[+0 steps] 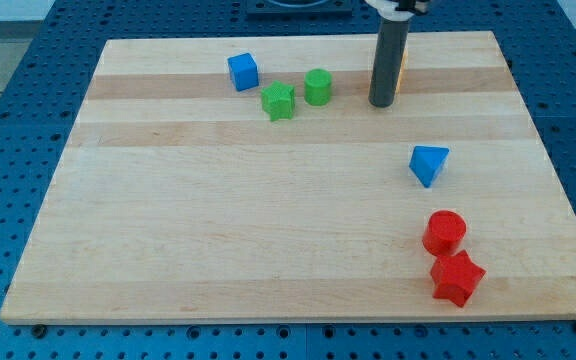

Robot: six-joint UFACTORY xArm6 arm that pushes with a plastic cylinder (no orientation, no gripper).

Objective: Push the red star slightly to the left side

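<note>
The red star (457,278) lay near the bottom right corner of the wooden surface (218,230), close to the near edge. A red cylinder (444,232) stood just beyond it, on its far side, so close that the two seemed to touch, though contact could not be made out for certain. Further off on the same side, a blue block (428,164) of wedge-like shape sat apart from the red pair.

The dark rod came down from the view's top, and my tip (381,103) rested on the surface at the far right part of the board, well apart from the red star. A sliver of an orange-yellow block (401,72) showed just behind the rod on its right, mostly hidden, so its shape could not be told. The arm carried no hand at all, only the rod, so there was nothing to report as apart or together.

To the left of my tip stood a green cylinder (317,87), and just beside that, a little nearer and further left, a green star-like block (279,101). A blue cube (243,71) sat further left again, near the far edge.
</note>
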